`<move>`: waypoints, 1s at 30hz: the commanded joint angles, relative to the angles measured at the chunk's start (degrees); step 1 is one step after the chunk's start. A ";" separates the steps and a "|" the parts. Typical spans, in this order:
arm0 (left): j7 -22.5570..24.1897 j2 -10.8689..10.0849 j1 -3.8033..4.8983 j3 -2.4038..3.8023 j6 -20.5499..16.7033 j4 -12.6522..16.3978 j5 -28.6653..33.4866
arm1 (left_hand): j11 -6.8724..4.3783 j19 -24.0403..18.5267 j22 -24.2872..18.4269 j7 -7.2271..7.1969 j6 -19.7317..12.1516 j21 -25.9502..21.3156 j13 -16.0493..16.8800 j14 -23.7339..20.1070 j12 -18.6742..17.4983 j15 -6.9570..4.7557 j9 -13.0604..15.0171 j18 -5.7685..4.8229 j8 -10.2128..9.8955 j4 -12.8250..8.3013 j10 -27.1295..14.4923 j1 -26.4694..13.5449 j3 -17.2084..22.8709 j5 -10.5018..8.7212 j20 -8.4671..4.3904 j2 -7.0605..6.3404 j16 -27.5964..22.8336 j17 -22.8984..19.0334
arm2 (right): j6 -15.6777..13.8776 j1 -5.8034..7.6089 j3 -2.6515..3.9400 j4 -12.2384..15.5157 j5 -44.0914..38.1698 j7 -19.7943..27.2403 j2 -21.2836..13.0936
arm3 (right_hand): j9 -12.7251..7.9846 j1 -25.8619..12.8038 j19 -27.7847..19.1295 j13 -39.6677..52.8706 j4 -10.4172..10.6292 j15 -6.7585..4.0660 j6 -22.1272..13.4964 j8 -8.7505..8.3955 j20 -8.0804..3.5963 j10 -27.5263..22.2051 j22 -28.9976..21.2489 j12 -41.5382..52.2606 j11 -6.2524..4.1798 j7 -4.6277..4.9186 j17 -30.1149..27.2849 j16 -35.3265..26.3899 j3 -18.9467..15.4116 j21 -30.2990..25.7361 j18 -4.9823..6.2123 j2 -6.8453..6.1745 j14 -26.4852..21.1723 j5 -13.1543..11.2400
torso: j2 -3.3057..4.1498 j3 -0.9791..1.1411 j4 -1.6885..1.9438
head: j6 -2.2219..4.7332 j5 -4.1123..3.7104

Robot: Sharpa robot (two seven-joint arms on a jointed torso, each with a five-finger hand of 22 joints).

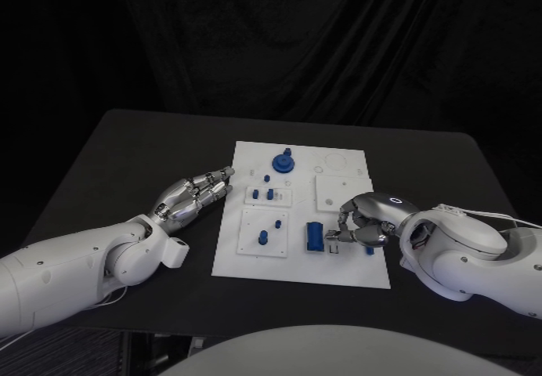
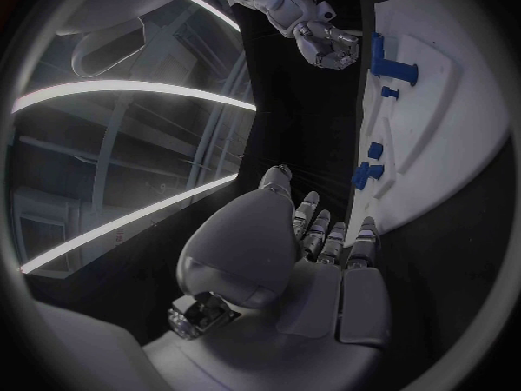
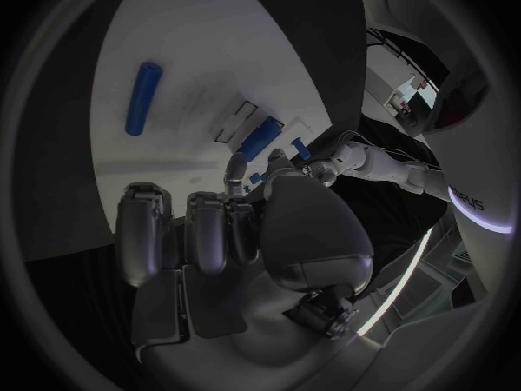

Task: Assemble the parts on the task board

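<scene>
The white task board (image 1: pixel 339 266) lies in the middle of the black table. On it are a round blue part (image 1: pixel 281 163), small blue pegs (image 1: pixel 263 193) standing in a raised plate, two more pegs (image 1: pixel 270 229) and a long blue block (image 1: pixel 314 236). My right hand (image 1: pixel 362 220) hovers over the board's right side with its fingers curled down; whether it grips anything is hidden. In the right wrist view a blue cylinder (image 3: pixel 143 98) lies on the board beyond the fingers (image 3: pixel 207 235). My left hand (image 1: pixel 198 196) lies stretched out beside the board's left edge, holding nothing.
Another small blue piece (image 1: pixel 370 251) sits by the board's right edge under my right wrist. The black table (image 1: pixel 135 149) spreads bare to the left and behind the board. The left wrist view shows the board (image 2: pixel 456 122) past my left fingers (image 2: pixel 331 239).
</scene>
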 commanded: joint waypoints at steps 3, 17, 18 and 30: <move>2.78 0.23 -0.13 0.05 0.46 -0.04 0.18 | 0.17 0.13 -0.03 0.28 -0.13 0.27 0.01 -0.12 0.05 0.03 0.00 0.71 0.17 0.01 0.17 0.44 0.20 0.32 -0.01 -0.17 -0.39 -0.09 | -0.84 -0.48 0.02 -0.81 -1.26 1.41 1.54 | 1.32 0.54 2.90 15.08 0.08 -0.57 -0.54 1.15 -0.62 5.99 12.61 0.16 -0.42 -0.11 7.68 0.14 -0.50 0.27 0.09 -0.23 4.67 -1.43 | 0.03 -0.01 -0.15 | -0.01 0.40; 2.37 0.13 -0.18 0.05 0.68 -0.08 0.18 | 0.28 0.12 -0.07 0.38 -0.16 0.25 0.00 -0.12 0.03 0.15 -0.02 0.69 0.14 0.08 0.11 0.42 0.22 0.26 0.04 -0.12 -0.39 -0.09 | 0.74 -1.69 0.03 -1.82 -1.27 2.06 3.38 | 3.45 -0.52 2.83 15.08 0.45 -0.78 -1.00 2.90 -0.82 5.99 12.56 0.16 -0.67 -0.40 7.52 0.08 -0.81 0.13 0.13 -1.60 4.63 -3.17 | 0.02 0.02 -0.01 | -0.01 0.58; 2.35 0.15 -0.19 0.05 0.70 -0.09 0.18 | 0.28 0.12 -0.07 0.38 -0.16 0.25 0.00 -0.12 0.03 0.15 -0.02 0.69 0.14 0.08 0.11 0.42 0.22 0.26 0.04 -0.12 -0.39 -0.09 | 0.77 -1.72 0.03 -1.86 -1.27 2.08 3.42 | 3.45 -0.52 2.83 15.08 0.45 -0.78 -1.00 2.90 -0.82 5.99 12.56 0.16 -0.67 -0.40 7.52 0.08 -0.81 0.13 0.13 -1.60 4.63 -3.17 | 0.01 0.01 0.00 | -0.01 0.61; 2.22 0.13 -0.22 0.05 0.79 -0.09 0.18 | 0.38 0.12 -0.08 0.48 -0.22 0.25 -0.01 -0.12 0.01 0.23 -0.03 0.67 0.11 0.19 0.06 0.34 0.21 0.15 0.08 -0.07 -0.39 -0.09 | 1.43 -1.83 0.03 -2.61 -1.28 1.83 3.83 | 4.24 0.64 2.82 15.08 0.01 -0.89 -1.29 3.43 -0.94 5.99 12.56 0.16 -0.80 -0.53 7.48 0.06 0.14 0.13 0.13 -1.68 4.62 -2.93 | -0.01 -0.01 -0.14 | -0.01 0.70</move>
